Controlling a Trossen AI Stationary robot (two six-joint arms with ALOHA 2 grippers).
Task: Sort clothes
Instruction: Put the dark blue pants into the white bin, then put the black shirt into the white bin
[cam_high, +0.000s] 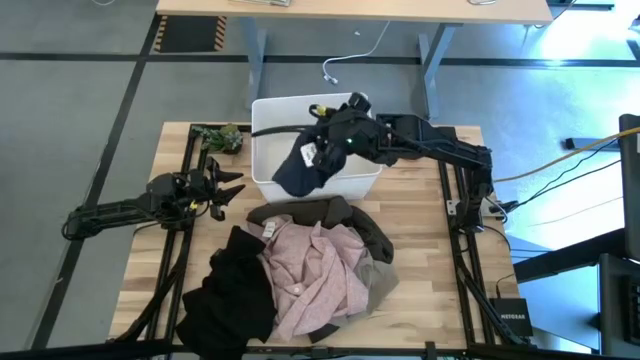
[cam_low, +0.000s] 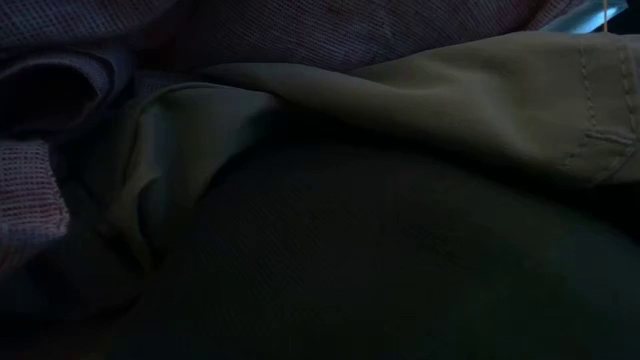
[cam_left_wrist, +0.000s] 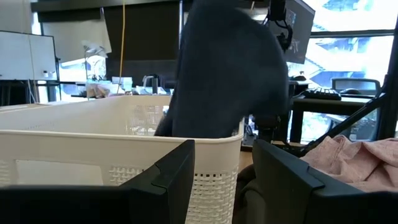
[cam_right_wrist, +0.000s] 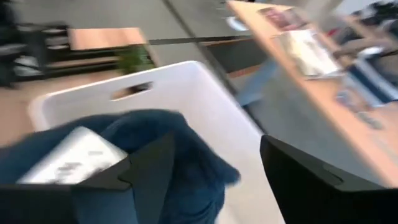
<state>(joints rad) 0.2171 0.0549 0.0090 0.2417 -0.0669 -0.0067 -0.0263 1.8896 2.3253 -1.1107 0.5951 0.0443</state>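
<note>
- The right end effector (cam_high: 340, 125) hangs above the white bin (cam_high: 268, 150), its fingers spread open, letting go of a navy garment (cam_high: 305, 170) that drapes over the bin's front wall.
- The left end effector (cam_high: 225, 190) waits spread and empty beside the bin.
- The pink garment (cam_high: 310, 270), black garment (cam_high: 230, 295) and olive garment (cam_high: 375, 240) lie heaped on the counter (cam_high: 430, 290).

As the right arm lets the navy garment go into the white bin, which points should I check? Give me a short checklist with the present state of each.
1. Right gripper over the white rectangular plastic bin: ok.
2. Soft navy fabric garment hanging inside the bin walls: not ok, its lower part drapes over the front rim.
3. Right gripper's hold on the garment: fingers open, letting go.
4. Left gripper clear of the bin, waiting beside it: ok.
5. Pile with the dusty pink garment apart from the hanging one: ok.
</note>
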